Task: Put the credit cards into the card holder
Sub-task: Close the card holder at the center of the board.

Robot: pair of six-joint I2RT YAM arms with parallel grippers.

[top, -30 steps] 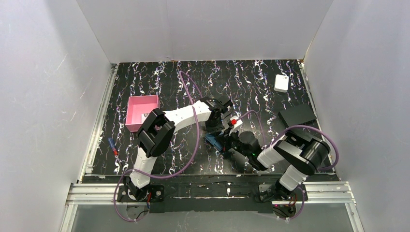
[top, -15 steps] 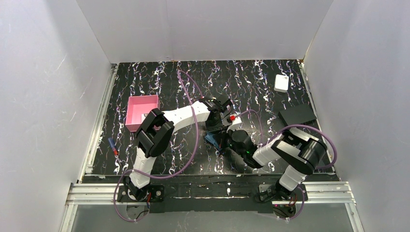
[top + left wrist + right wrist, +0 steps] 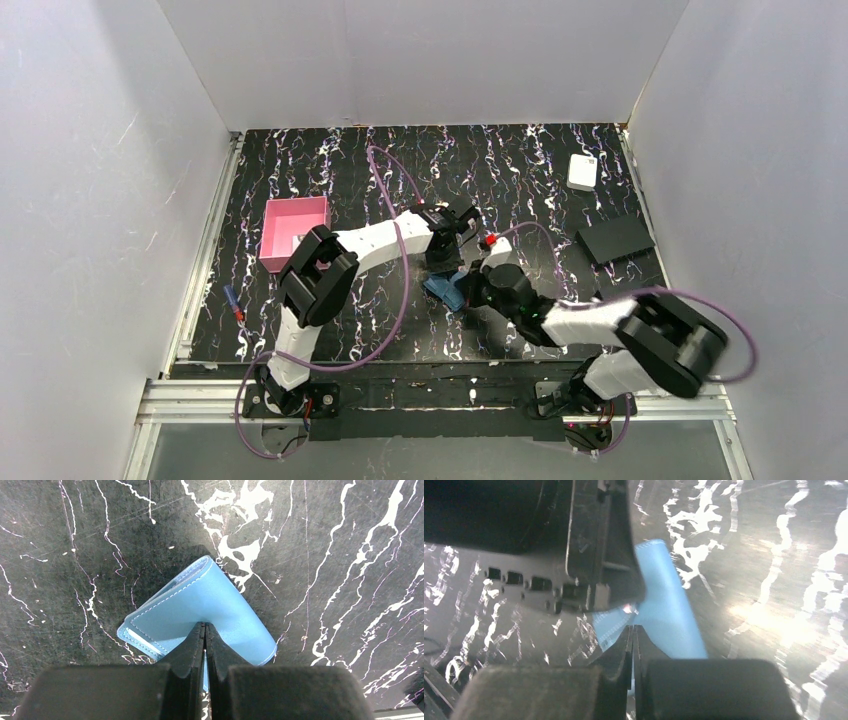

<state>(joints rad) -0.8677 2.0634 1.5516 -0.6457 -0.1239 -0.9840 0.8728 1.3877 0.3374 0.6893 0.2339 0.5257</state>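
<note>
The card holder (image 3: 440,289) is a teal wallet lying folded shut on the black marbled table at centre. In the left wrist view the card holder (image 3: 200,602) lies at a slant under my left gripper (image 3: 205,626). That gripper's jaws are pressed together with nothing between them, and their tips are over the wallet's cover. My right gripper (image 3: 632,628) is also shut, its tips at the near edge of the card holder (image 3: 666,615). From above, the left gripper (image 3: 446,266) and right gripper (image 3: 468,292) meet over the wallet. I cannot pick out any credit card for certain.
A pink square tray (image 3: 292,232) stands at the left with a small pale piece inside. A red and blue pen (image 3: 233,302) lies near the left rail. A white box (image 3: 583,171) and a flat black rectangle (image 3: 615,240) sit at the right. The left gripper's body (image 3: 589,540) is close over the wallet.
The right arm has swung outward at the elbow and its gripper has shifted only a little. The left arm has barely moved.
</note>
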